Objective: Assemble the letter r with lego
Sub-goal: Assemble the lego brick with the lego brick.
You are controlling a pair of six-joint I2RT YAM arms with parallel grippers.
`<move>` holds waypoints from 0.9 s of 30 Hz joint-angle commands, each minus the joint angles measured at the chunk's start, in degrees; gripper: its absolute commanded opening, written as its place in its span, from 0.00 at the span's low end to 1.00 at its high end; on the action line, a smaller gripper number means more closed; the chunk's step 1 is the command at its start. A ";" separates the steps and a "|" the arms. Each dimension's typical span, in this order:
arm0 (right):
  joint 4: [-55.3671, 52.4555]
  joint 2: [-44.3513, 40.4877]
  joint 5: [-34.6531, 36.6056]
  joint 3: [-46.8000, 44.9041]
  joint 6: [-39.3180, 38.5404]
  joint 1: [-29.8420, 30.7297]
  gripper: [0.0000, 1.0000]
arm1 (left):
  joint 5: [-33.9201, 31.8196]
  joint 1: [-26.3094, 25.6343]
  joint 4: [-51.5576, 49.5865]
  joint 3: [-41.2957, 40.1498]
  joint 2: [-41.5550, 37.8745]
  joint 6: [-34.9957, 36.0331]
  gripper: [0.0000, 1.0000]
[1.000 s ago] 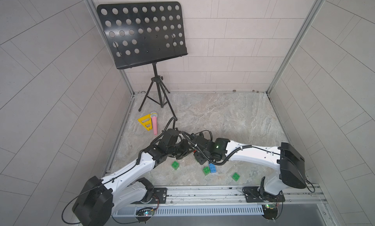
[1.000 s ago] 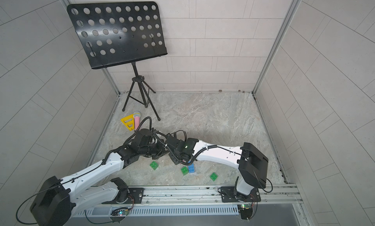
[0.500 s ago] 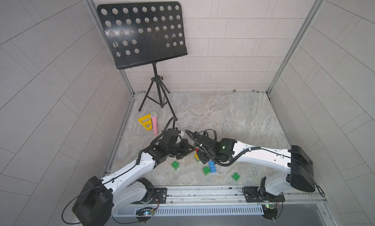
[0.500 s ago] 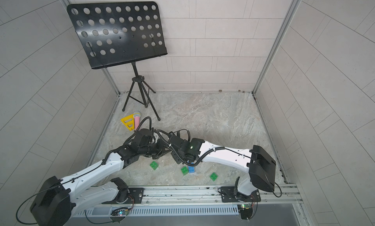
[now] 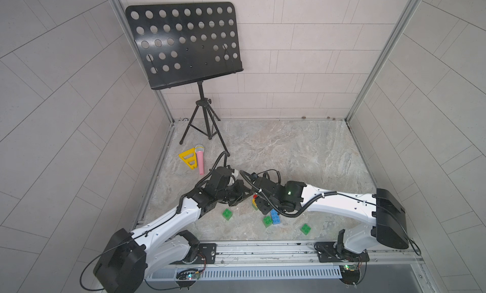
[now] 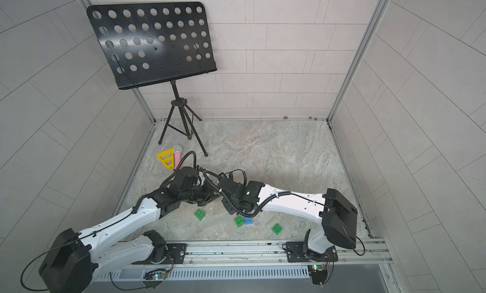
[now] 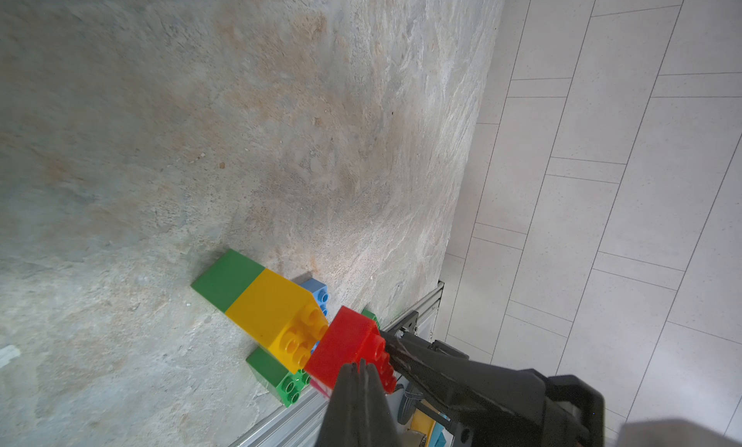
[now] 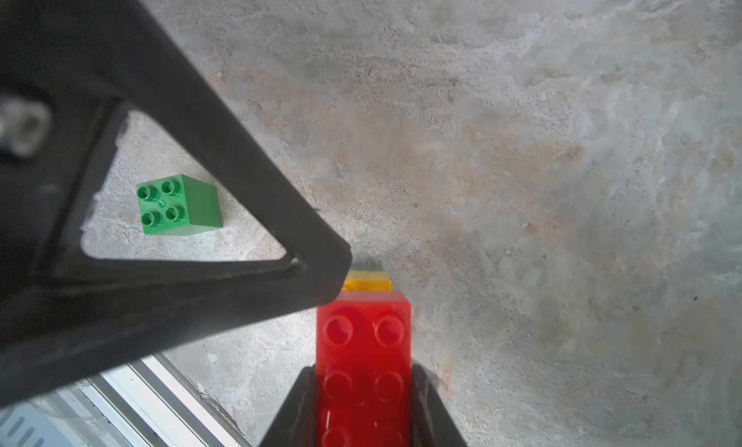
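My right gripper is shut on the long red lego brick and holds it off the floor. The brick's free end is at the studded top of a yellow brick, which is stacked on a green one. I cannot tell whether red and yellow touch. My left gripper is shut and empty, its tips against the red brick's side. A blue brick and three loose green bricks lie on the floor near the front, in both top views.
A black music stand on a tripod stands at the back left. A yellow plastic triangle and a pink toy microphone lie by the left wall. The metal rail runs along the front edge. Both forearms cross the front middle.
The right arm has drawn back a little to the right with the red brick, uncovering the yellow-and-green stack. The left arm has hardly moved.
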 commanded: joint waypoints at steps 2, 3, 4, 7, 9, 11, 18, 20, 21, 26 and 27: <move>0.83 1.32 -0.06 -0.07 0.79 0.28 0.00 | 0.18 0.31 1.63 -0.77 0.14 -0.35 0.00; 0.76 1.59 -0.18 -0.03 0.77 0.30 0.00 | 0.26 0.31 1.76 -0.91 0.15 -0.39 0.00; 0.81 1.85 -0.17 0.10 0.73 0.28 0.00 | 0.37 0.30 1.90 -0.86 0.18 -0.53 0.00; 0.85 2.36 -0.23 0.04 0.78 0.28 0.00 | 0.46 0.31 2.07 -1.03 0.22 -0.57 0.00; 0.85 2.62 -0.31 0.11 0.81 0.32 0.00 | 0.62 0.30 2.25 -1.03 0.31 -0.66 0.00; 0.76 2.76 -0.29 0.09 0.95 0.28 0.00 | 0.76 0.26 2.43 -1.10 0.29 -0.78 0.00; 0.26 3.63 -0.45 0.03 1.26 0.37 0.00 | 1.32 0.18 3.30 -1.18 0.25 -1.27 0.00; 0.12 3.95 -0.51 0.07 1.35 0.46 0.00 | 1.61 0.19 3.30 -1.26 0.25 -1.42 0.00; -0.02 4.09 -0.46 0.05 1.35 0.54 0.00 | 1.72 0.10 3.35 -1.22 0.18 -1.44 0.00; -0.25 4.78 -0.26 0.32 1.53 0.81 0.00 | 2.10 -0.14 3.56 -1.85 -0.07 -1.80 0.00; -0.37 4.79 -0.23 0.40 1.53 0.81 0.00 | 2.20 -0.29 3.68 -2.06 -0.11 -1.92 0.00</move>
